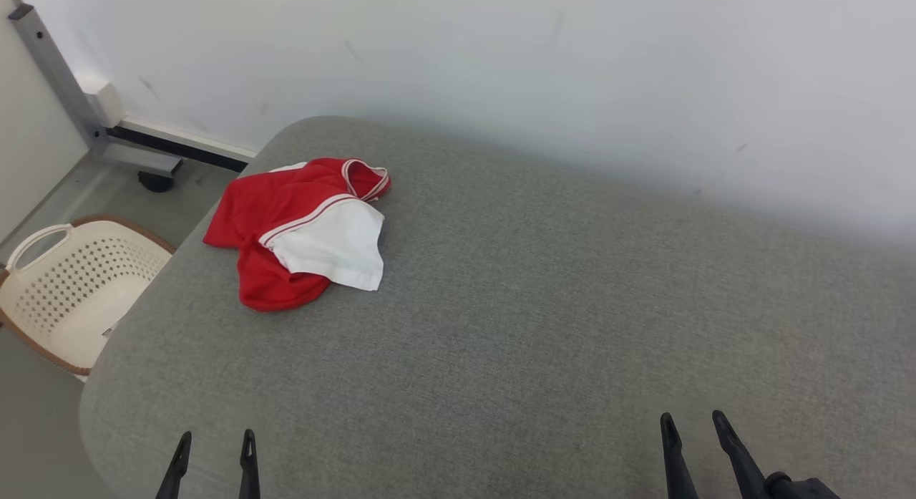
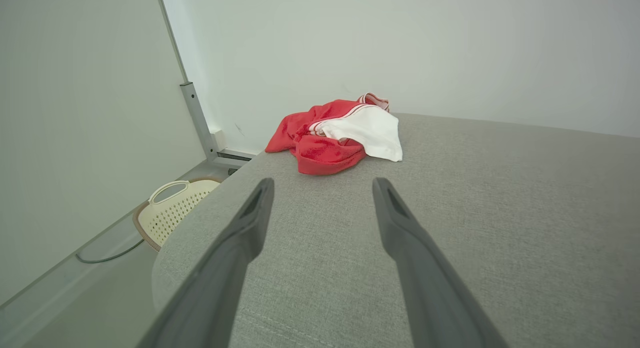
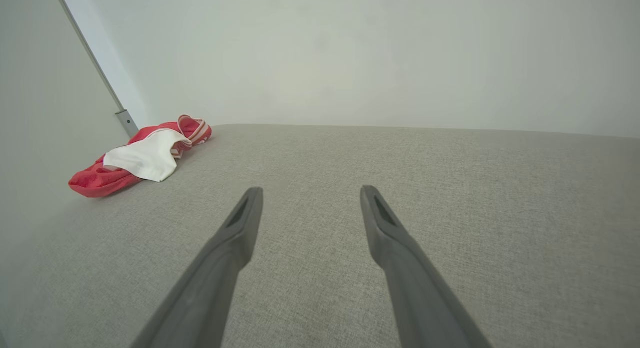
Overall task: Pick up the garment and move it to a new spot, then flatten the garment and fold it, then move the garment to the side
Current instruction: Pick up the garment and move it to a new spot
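Now, over the near edge of the grey fabric table (image 1: pixel 537 306), our left gripper (image 1: pixel 217 436) and right gripper (image 1: pixel 693 416) hover spread and empty, since the crumpled red-and-white cloth garment (image 1: pixel 297 230) lies unpicked at the far left corner

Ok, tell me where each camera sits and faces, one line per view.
Head view: on the head, facing forward and down over the grey padded surface; left claw and right claw tips at its bottom edge.
Left wrist view: on the left wrist, facing along its open claw toward the red-and-white garment.
Right wrist view: on the right wrist, facing along its open claw across the surface.
Shared: all three show the garment.
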Motion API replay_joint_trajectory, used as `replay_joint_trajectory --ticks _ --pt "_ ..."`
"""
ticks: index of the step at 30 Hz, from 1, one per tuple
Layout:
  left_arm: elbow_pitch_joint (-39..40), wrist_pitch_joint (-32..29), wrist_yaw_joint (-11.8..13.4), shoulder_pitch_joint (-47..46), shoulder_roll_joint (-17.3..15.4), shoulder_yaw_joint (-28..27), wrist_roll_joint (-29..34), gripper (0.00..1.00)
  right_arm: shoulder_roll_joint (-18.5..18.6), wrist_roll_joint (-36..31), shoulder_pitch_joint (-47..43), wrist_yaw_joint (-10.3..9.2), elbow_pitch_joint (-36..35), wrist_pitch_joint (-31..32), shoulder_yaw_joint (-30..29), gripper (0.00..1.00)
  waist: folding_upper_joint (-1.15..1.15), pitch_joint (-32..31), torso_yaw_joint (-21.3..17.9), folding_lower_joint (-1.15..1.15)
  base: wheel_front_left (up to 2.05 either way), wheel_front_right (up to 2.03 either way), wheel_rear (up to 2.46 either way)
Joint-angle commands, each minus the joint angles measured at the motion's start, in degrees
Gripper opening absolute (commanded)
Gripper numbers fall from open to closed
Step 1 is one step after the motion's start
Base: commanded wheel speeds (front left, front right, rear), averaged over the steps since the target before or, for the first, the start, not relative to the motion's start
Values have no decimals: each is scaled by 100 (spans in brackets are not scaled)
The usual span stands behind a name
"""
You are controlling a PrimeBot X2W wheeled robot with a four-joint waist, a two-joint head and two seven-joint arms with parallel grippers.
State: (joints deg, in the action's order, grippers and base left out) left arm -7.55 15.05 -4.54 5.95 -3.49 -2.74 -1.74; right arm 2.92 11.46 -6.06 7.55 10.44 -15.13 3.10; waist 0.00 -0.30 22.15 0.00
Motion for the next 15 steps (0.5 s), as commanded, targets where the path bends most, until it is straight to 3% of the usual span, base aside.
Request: replay_joint_trajectory --ticks 1,15 --pt "-3 17 7 94 -14 -40 18 100 -6 34 -76 -10 24 0 24 100 0 -38 211 0 0 0 0" --pt "-36 18 27 166 -20 -192 35 100 -5 86 -116 -10 57 0 123 100 0 -109 436 0 0 0 0"
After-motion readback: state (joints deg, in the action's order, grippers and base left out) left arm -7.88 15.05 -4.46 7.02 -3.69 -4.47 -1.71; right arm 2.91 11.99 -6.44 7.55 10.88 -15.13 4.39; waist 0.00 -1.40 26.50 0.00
